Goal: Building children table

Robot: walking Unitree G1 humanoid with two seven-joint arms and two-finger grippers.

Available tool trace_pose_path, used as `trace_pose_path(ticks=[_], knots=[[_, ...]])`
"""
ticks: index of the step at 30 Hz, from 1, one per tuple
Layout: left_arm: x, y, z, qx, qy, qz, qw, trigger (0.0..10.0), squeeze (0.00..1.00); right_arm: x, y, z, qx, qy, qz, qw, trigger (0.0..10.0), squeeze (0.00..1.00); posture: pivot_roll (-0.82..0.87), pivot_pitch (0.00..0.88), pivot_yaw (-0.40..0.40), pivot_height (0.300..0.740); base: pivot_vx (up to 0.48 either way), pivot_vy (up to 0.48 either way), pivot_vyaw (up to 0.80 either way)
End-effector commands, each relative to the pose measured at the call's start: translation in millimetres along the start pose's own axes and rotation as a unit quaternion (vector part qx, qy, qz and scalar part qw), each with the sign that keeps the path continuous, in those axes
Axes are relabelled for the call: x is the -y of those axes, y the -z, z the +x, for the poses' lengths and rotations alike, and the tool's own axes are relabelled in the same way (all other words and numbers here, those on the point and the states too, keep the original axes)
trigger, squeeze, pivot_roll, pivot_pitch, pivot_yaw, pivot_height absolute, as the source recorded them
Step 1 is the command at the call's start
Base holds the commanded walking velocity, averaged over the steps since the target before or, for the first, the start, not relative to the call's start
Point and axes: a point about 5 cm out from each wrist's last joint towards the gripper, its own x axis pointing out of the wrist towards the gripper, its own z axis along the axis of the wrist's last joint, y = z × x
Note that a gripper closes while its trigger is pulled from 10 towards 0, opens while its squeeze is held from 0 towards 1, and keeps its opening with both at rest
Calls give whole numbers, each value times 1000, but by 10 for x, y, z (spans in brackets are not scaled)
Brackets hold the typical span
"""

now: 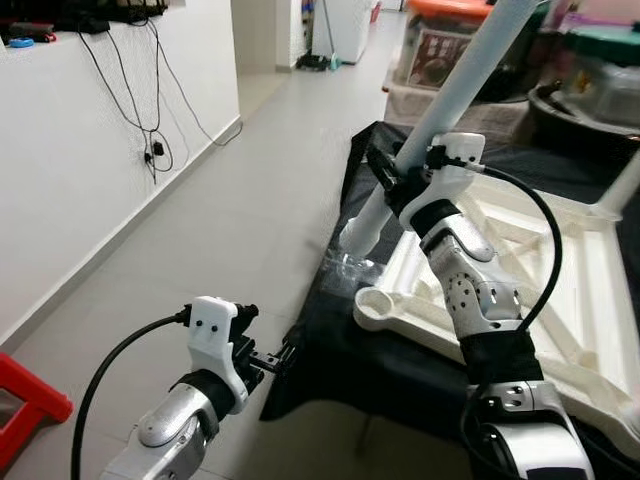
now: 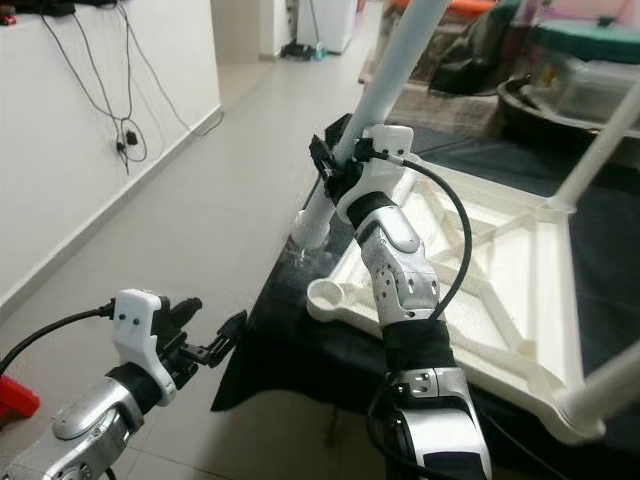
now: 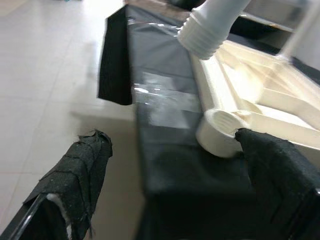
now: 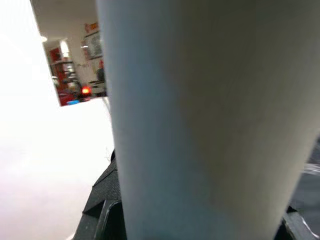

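The white children's table top (image 1: pixel 560 290) lies upside down on a black-covered platform (image 1: pixel 330 350). Its near corner has an open round socket (image 1: pixel 375 300). My right gripper (image 1: pixel 395 180) is shut on a long white table leg (image 1: pixel 455 85), which is tilted. The leg's threaded end (image 3: pixel 202 37) hangs just beyond the socket (image 3: pixel 220 131), not in it. The leg (image 4: pixel 210 120) sits close in front of the right wrist camera. My left gripper (image 1: pixel 280 358) is open, low beside the platform's front edge, its cloth-wrapped fingers (image 3: pixel 82 165) pointing toward the socket. Another leg (image 2: pixel 600 140) stands screwed in at the far corner.
A red stool (image 1: pixel 25 405) sits on the tiled floor at my lower left. A white wall with hanging cables (image 1: pixel 150 120) runs along the left. Storage boxes (image 1: pixel 440 50) and a dark tub (image 1: pixel 585 110) crowd the back behind the platform.
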Motion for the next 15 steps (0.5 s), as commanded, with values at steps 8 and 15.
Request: trace_pose_path(ticks=[8, 15], knots=[[24, 21, 22, -7, 2, -5, 1000, 10000, 0, 29, -48, -4, 11, 1, -8, 1000, 10000, 0, 69, 63, -67, 740, 127, 0, 0], [21, 41, 32, -12, -2, -3, 1000, 10000, 0, -11, -87, 21, 12, -38, -4, 999, 10000, 0, 67, 57, -66, 740, 0, 0, 0]])
